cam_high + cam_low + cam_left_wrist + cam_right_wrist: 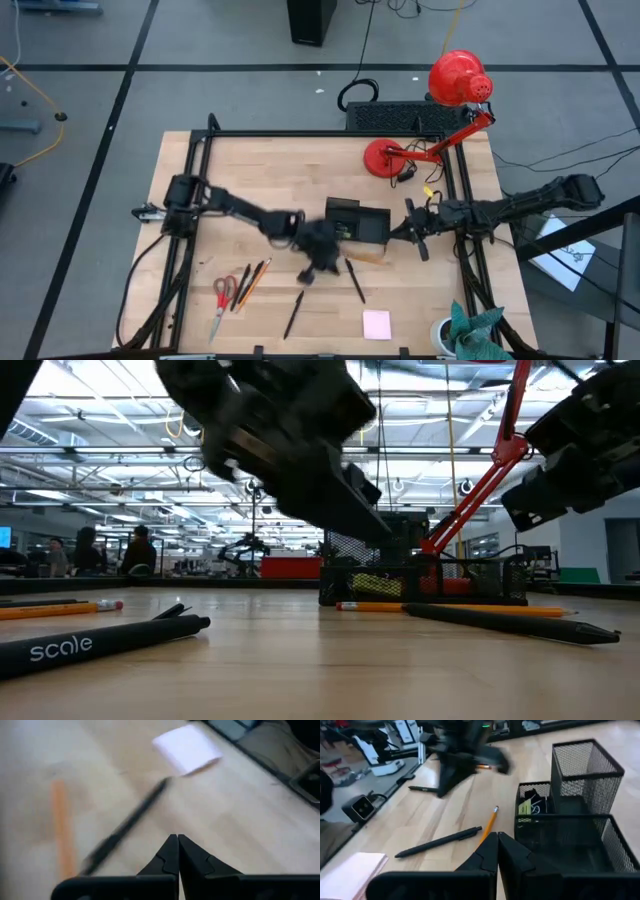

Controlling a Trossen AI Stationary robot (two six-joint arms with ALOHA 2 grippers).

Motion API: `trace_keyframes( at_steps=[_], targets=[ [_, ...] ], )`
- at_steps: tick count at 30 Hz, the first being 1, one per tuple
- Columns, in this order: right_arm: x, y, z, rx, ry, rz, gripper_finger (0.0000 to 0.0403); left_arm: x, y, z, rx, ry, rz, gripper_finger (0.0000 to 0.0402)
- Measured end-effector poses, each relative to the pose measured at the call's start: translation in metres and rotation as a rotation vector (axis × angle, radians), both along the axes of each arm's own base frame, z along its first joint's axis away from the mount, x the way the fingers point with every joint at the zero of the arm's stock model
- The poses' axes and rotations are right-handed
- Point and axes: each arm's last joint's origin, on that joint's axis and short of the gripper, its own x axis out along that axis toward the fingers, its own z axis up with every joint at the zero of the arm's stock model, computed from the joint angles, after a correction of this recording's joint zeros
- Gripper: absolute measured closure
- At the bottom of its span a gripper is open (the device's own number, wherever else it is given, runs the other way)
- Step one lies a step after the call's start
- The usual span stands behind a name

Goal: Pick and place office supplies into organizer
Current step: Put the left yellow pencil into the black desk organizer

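Looking at the organizer [357, 222] mid-table, it's barely started: only some clips and a yellow-green piece [525, 806] sit in one compartment. Scissors [221, 303], pencils [251, 281], four pens [354, 280] and the pink sticky pad [377, 324] all lie loose on the wood. Left gripper [318, 262] hangs just in front of the organizer, fingers pinched together, empty. Right gripper [412, 232] waits beside it, also pinched, holding nothing.
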Motion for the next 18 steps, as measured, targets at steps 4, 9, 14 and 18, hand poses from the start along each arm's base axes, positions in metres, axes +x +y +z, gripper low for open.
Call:
trace_keyframes(
  at_steps=[4, 9, 14, 18],
  targets=[
    [-0.001, 0.01, 0.0, -0.067, -0.017, -0.008, 0.0399, -0.008, -0.033, -0.001, 0.066, -0.003, -0.018, 0.0399],
    [0.004, 0.024, 0.009, -0.083, 0.015, 0.045, 0.0399, -0.018, -0.064, -0.002, 0.102, 0.008, -0.001, 0.0396],
    [0.022, 0.047, 0.025, -0.123, 0.062, 0.082, 0.0399, -0.026, -0.082, -0.007, 0.1, 0.058, 0.019, 0.0395],
    [0.045, 0.072, 0.041, -0.177, 0.081, 0.129, 0.0399, -0.029, -0.089, -0.007, 0.109, 0.065, 0.082, 0.0395]
  ],
)
